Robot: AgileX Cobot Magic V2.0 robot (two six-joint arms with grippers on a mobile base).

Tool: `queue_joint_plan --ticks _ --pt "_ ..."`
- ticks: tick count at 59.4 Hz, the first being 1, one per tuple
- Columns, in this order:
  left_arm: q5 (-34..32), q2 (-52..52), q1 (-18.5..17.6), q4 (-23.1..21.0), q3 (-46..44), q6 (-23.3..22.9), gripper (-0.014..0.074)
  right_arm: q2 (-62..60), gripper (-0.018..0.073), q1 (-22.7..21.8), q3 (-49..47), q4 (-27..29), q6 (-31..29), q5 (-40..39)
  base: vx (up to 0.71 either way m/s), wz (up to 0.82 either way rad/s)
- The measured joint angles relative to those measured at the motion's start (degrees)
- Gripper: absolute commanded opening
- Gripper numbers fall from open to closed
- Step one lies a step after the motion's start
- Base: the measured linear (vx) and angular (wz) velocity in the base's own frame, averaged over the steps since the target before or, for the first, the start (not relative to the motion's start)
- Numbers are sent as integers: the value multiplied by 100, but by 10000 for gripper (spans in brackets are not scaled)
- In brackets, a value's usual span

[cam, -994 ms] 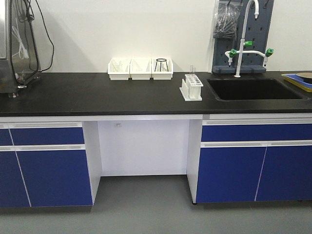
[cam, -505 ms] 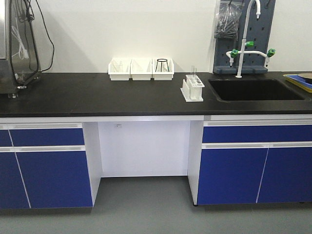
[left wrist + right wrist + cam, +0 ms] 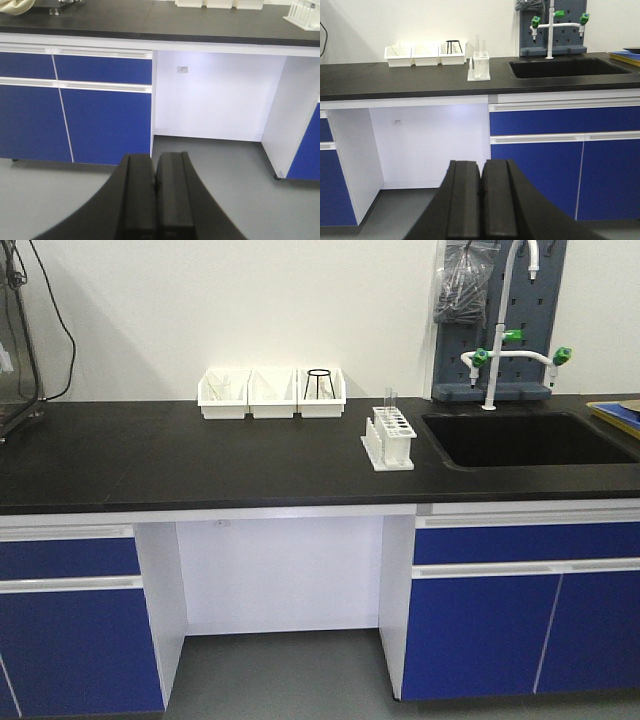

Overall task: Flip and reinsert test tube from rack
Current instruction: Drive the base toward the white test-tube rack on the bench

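Counter: a long black laboratory worktop (image 3: 200, 460) spans the front view, and I stand well back from it.
Sink: a deep black basin (image 3: 520, 440) is set into the worktop, just right of the rack.
Bins: three white plastic bins (image 3: 272, 395) line the back wall, left of the rack.
Rack: the small white plastic test tube rack (image 3: 390, 437) stands upright about midway between the worktop's front and back edges.
Pincers: my left pincer (image 3: 155, 165) and my right pincer (image 3: 481, 172) both have their black jaws pressed together, holding nothing, both hanging below the worktop.
Tube: a slim clear glass test tube (image 3: 476, 45) stands upright in the rack beside a twin; I cannot tell which is mine.
Handling: I judge it light, stiff, slippery and breakable.
Hold: best taken on the bare stretch above the rack's top plate, squeezed gently and lifted straight up.
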Motion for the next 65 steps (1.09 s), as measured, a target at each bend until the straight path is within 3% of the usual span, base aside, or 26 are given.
queue_joint_plan --ticks 65 --pt "0 0 0 0 0 0 -6 0 -9 0 0 -5 0 0 48 3"
